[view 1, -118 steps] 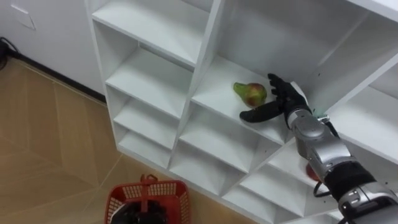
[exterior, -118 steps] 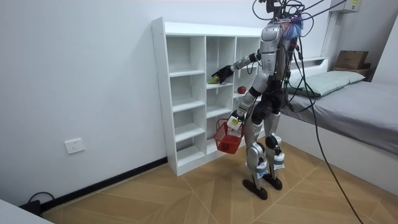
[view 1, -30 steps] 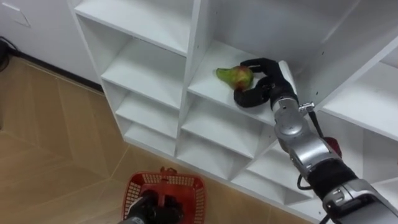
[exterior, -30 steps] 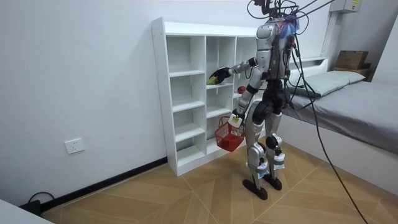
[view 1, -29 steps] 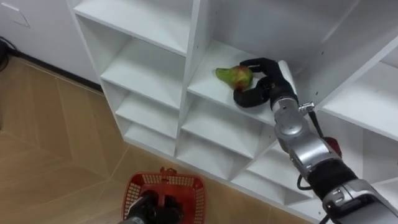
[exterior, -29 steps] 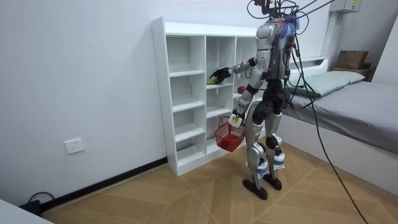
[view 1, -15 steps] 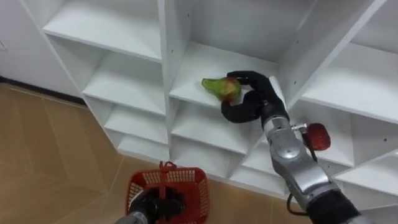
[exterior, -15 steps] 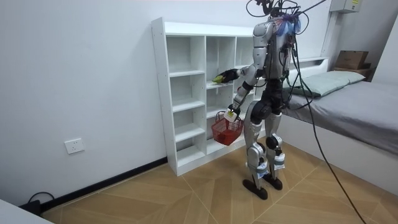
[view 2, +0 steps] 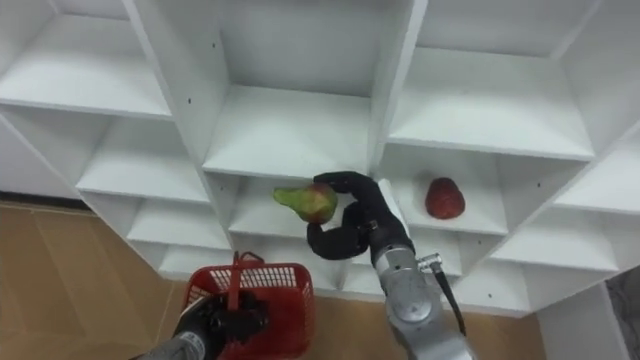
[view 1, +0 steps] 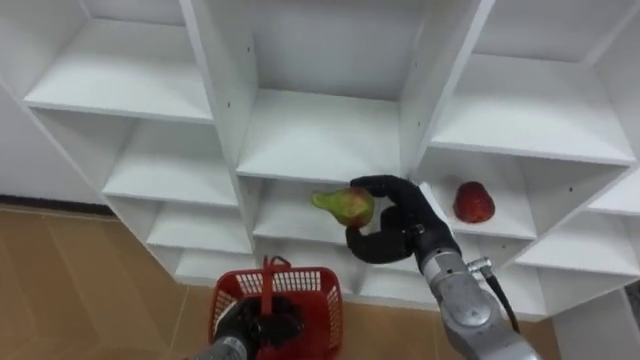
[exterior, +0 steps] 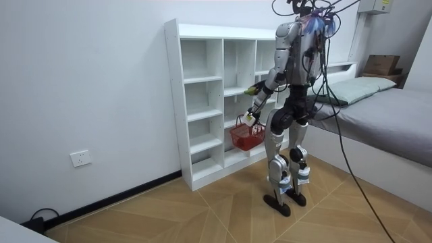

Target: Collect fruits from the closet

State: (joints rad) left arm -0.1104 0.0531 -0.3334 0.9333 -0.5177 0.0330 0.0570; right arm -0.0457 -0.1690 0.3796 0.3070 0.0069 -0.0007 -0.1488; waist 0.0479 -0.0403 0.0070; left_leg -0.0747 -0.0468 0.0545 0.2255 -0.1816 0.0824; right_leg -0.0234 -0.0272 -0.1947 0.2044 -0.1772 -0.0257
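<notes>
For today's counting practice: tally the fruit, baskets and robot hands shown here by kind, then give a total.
Fruit: 2 (pear, red fruit)
Basket: 1
Hands: 2 (left hand, right hand)
Total: 5

The right hand (view 2: 368, 224) curls round a pear (view 2: 310, 202) before the closet (view 2: 290, 130); below, the left hand (view 2: 222, 320) grips a red basket (view 2: 288, 283) (a red fruit (view 2: 445, 197) sits shelved nearby).
</notes>
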